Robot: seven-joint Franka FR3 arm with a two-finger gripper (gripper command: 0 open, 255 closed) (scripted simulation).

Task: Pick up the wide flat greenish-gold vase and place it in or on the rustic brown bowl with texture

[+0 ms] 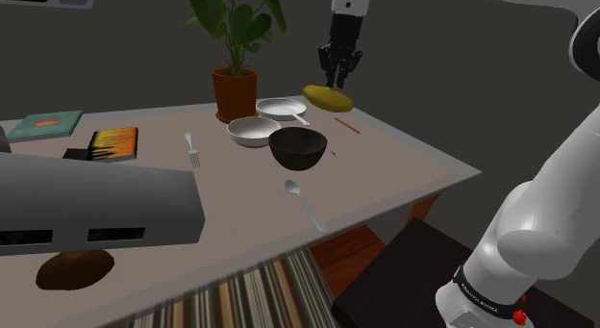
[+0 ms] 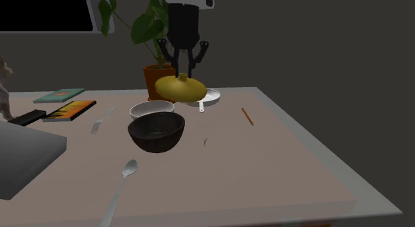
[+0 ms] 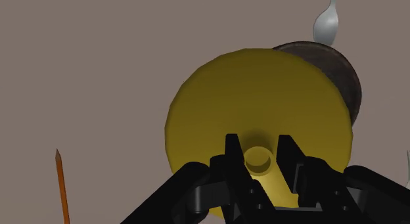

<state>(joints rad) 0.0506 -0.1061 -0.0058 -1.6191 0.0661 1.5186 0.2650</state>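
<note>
The white arm (image 1: 548, 201) rises from the shoulder view's lower right and arches over, so its wrist comes down from the top edge with the tool (image 1: 338, 78) pointing straight down over the far side of the desk (image 1: 404, 158). The tool's two black fingers (image 3: 231, 152) pinch the short neck of the flat yellow-gold vase (image 2: 181, 90), one on each side. The vase hangs tilted above the desk, just beside the white pan (image 1: 281, 109) and a little beyond the dark brown bowl (image 2: 156, 133), which stands on the desk.
</note>
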